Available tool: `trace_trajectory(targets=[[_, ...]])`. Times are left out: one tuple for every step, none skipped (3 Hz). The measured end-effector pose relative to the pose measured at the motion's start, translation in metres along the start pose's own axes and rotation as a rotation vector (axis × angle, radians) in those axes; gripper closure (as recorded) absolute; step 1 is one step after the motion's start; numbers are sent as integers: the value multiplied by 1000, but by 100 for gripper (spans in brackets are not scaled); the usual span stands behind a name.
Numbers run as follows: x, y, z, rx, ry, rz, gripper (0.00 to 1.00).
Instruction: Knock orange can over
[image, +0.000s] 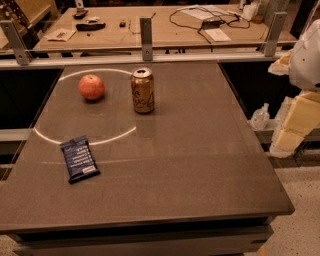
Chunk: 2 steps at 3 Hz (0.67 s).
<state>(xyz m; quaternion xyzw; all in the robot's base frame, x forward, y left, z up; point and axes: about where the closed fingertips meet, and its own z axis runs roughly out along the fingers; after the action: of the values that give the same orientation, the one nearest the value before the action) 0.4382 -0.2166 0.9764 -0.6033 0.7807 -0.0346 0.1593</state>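
Tabletop (190, 165), upright orange can (142, 91); pincer (296, 124) well apart, far right.

**3 items sitting on the table**

The orange can (142, 90) is standing toward the table's (200, 165) back, the apple (91, 87) resting near its left. The packet (79, 159) is lying before them, leftward. The arm (302, 100) is hanging beyond the right edge, its gripper partly seen.
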Motion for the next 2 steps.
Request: trace_trajectory(targets=[[0,0,0,0,0,0,0],[-1,-1,-2,0,-31,8,0]])
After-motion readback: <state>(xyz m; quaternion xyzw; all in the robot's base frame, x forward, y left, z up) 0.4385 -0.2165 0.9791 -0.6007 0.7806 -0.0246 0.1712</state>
